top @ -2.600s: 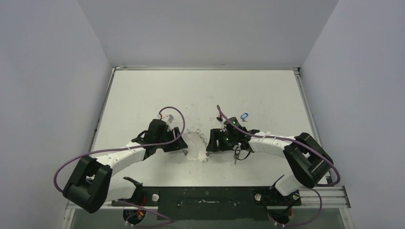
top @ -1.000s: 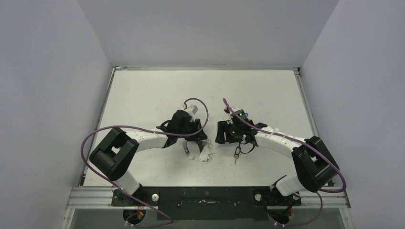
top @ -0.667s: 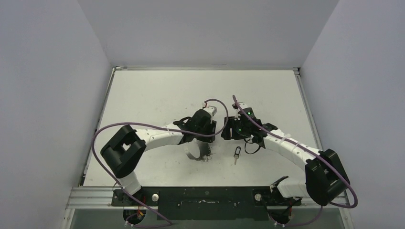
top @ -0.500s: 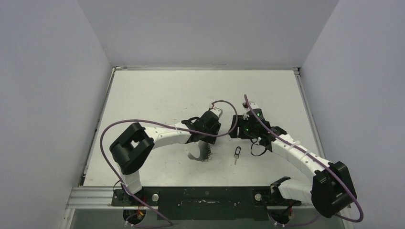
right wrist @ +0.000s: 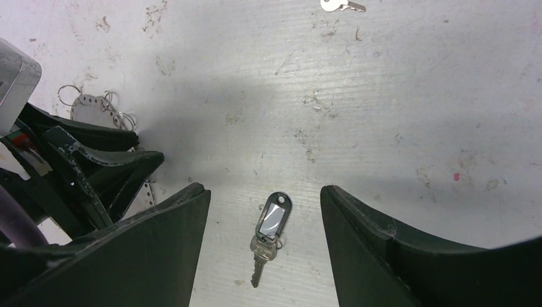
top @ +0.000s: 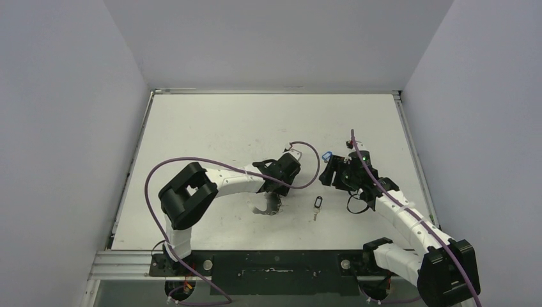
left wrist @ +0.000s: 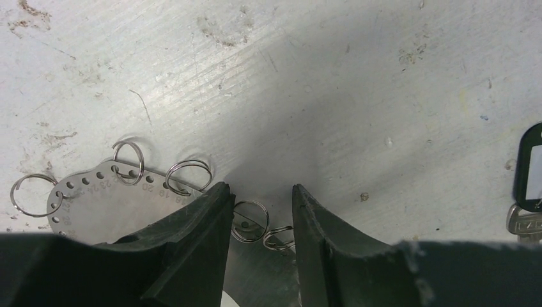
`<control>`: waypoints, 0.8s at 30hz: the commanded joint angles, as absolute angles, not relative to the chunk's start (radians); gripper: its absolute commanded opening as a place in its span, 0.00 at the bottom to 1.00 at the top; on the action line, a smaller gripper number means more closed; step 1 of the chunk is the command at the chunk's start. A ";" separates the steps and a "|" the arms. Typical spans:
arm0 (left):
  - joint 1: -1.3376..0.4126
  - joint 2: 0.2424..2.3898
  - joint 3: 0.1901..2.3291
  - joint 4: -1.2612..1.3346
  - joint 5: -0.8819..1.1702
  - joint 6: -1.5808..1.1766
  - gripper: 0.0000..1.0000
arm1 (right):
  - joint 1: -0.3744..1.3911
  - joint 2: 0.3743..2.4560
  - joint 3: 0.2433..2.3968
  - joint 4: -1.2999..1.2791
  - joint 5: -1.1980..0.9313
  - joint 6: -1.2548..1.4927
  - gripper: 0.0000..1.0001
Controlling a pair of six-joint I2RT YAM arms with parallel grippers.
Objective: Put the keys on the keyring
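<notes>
The keyring [top: 268, 204], a pale grey plate with wire loops on its rim, lies near the table's middle; it also shows in the left wrist view [left wrist: 96, 201]. My left gripper [top: 276, 194] is open, its jaws astride the plate's rim with two wire loops [left wrist: 250, 220] between them. The key with the dark oval head [top: 317, 204] lies flat to the right of the plate. My right gripper [top: 328, 176] hovers wide open behind it and to the right. The blue-headed key [top: 327, 155] lies just behind the right gripper.
The table [top: 211, 121] is white and scuffed, with a raised rim at the back and grey walls on three sides. A small silver key blade [right wrist: 342, 5] shows at the top edge of the right wrist view. The left gripper's fingers [right wrist: 89, 160] reach into that view.
Both arms have swung to the right. My left gripper has moved from the plate's left side onto its right rim. My right gripper has pulled back right, uncovering the blue-headed key.
</notes>
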State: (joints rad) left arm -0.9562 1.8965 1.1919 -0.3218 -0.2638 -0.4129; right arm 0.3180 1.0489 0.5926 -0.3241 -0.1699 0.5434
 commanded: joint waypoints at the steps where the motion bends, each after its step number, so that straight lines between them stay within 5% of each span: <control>1: -0.962 1.890 1.208 -0.362 -0.312 -0.405 0.36 | 0.306 1.046 0.592 -0.295 -0.210 0.552 0.65; 16: -0.954 1.695 1.093 -0.326 -0.287 -0.447 0.37 | 0.313 1.139 0.571 -0.172 -0.405 0.515 0.66; 24: -0.863 1.532 0.899 -0.149 -0.044 -0.536 0.40 | 0.425 1.250 0.639 -0.116 -0.452 0.476 0.65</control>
